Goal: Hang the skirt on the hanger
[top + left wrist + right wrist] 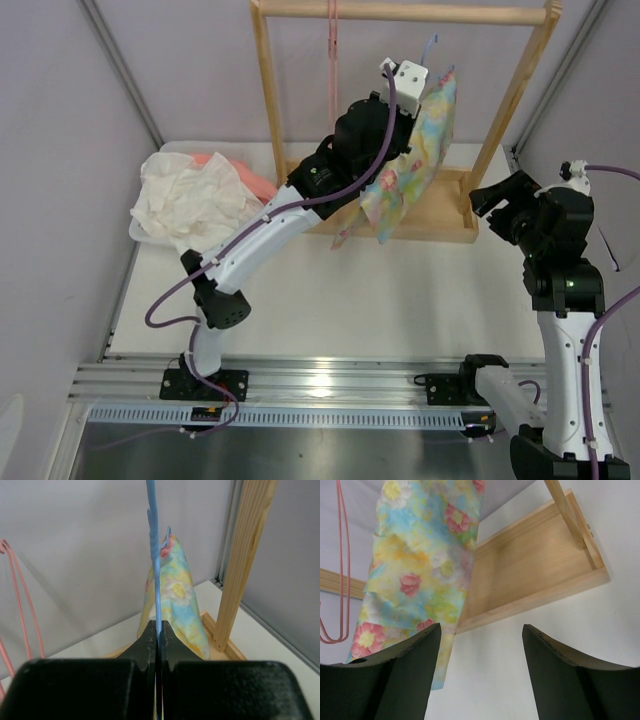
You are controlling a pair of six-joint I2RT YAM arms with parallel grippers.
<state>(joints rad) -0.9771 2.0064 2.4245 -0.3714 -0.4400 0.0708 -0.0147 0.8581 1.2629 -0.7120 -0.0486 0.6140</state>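
Left fingers [146, 647] clenched on thin light-blue wire hanger [154, 570], pinching wire low, probably so you can lift its top toward rail of wooden rack [400, 12]. Pastel yellow-and-blue flower-print cloth skirt [420, 565] hangs from hanger, clear of desk [400, 300], over rack base. Looks not yet mounted. Right fingers [405, 675] spread apart, empty, near skirt hem, likely there to steady it. Thin pink hanger [341, 555] on rail: ignore. No brands, labels or writing readable.
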